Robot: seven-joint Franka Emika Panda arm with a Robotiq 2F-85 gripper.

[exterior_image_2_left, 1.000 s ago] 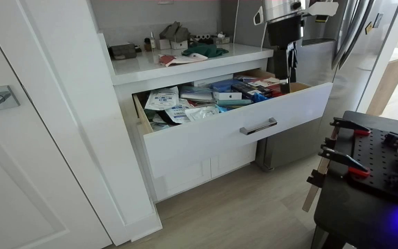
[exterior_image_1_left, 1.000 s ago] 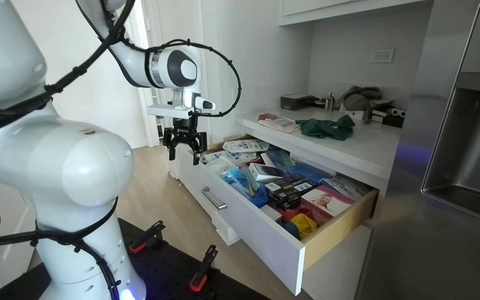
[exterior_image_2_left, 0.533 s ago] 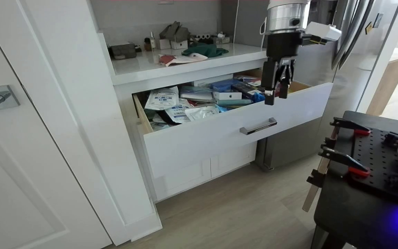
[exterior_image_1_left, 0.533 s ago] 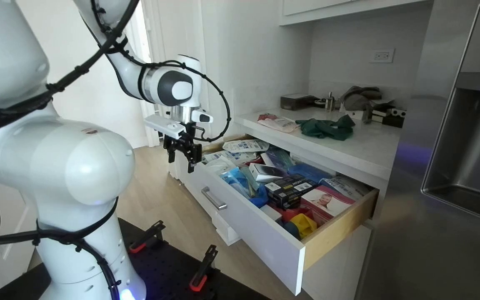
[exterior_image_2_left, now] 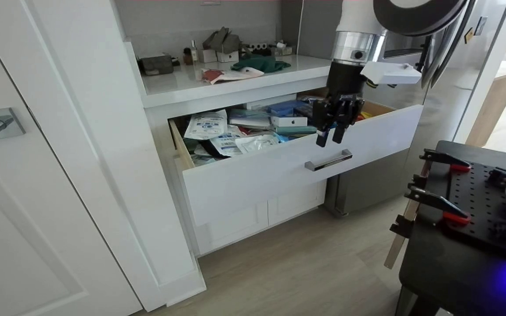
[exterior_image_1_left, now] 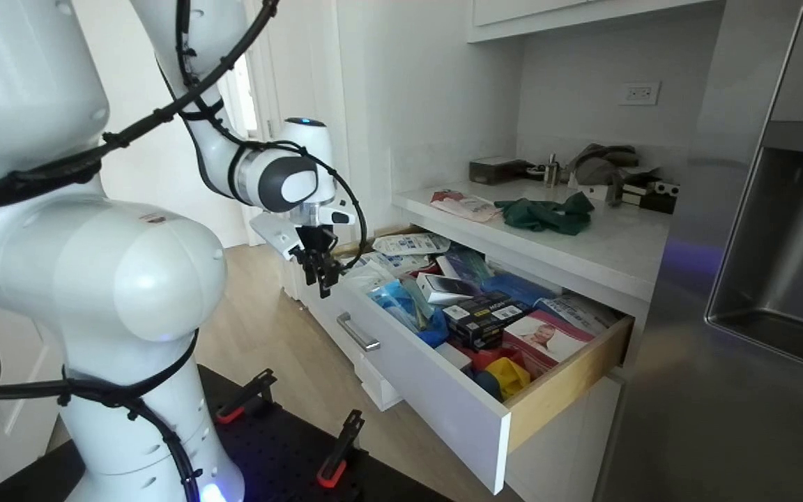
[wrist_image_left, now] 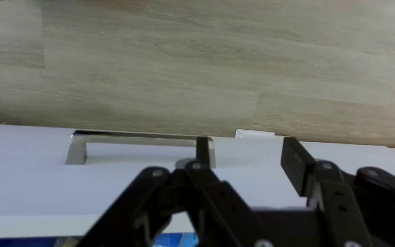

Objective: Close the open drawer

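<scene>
The white drawer (exterior_image_1_left: 429,376) stands pulled out, full of packets and boxes; its flat front also shows in an exterior view (exterior_image_2_left: 235,188) and in the wrist view (wrist_image_left: 132,192). Its metal bar handle (exterior_image_2_left: 328,162) is on the front. My gripper (exterior_image_2_left: 330,138) is tilted in front of the drawer's upper front, a little above the handle. In the wrist view my gripper (wrist_image_left: 245,152) is open, with nothing between its fingers. One finger (wrist_image_left: 202,149) overlaps the handle's end in that view; I cannot tell whether anything touches.
A white counter (exterior_image_1_left: 617,244) with a green cloth (exterior_image_1_left: 548,213) and small boxes lies above the drawer. A steel fridge (exterior_image_1_left: 722,390) stands beside it. A black table (exterior_image_2_left: 464,272) with clamps carries the robot base. A white door (exterior_image_2_left: 37,197) is at the side.
My gripper has moved down, shifted across the drawer front towards the handle, and turned and tilted at the wrist. The drawer has not moved.
</scene>
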